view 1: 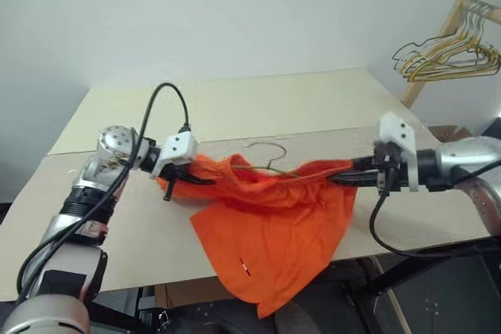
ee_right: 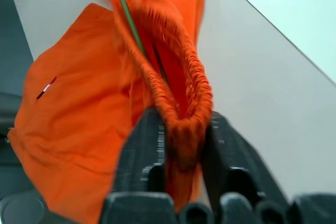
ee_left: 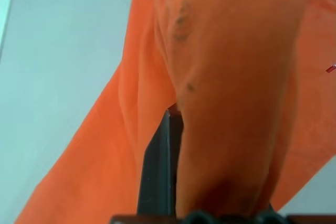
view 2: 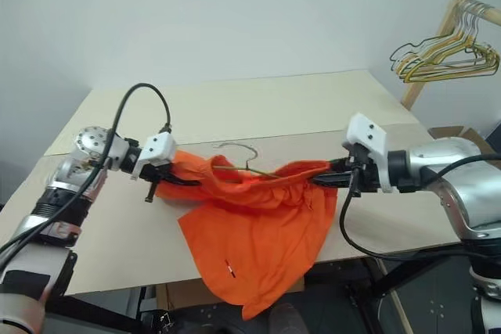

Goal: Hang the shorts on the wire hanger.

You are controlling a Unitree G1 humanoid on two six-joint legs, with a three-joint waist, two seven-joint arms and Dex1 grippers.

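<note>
The orange shorts (view 1: 270,232) hang stretched between my two grippers above the table's front edge, one leg drooping past it. My left gripper (view 1: 190,180) is shut on the left end of the fabric, which drapes over one dark finger (ee_left: 157,171) in the left wrist view. My right gripper (view 1: 338,177) is opening around the gathered waistband (ee_right: 181,103), which fills the gap between its fingers. The wire hanger (view 1: 270,152) lies among the folds at the top of the shorts with its hook sticking up. Its thin wire (ee_right: 123,3) runs into the waist opening.
The cardboard-covered table (view 1: 274,107) stretches away behind the shorts. At the back right a wooden rack (view 1: 458,13) carries a bunch of yellow and dark hangers (view 1: 442,60). A cardboard box (view 1: 450,131) sits beside the table's right edge.
</note>
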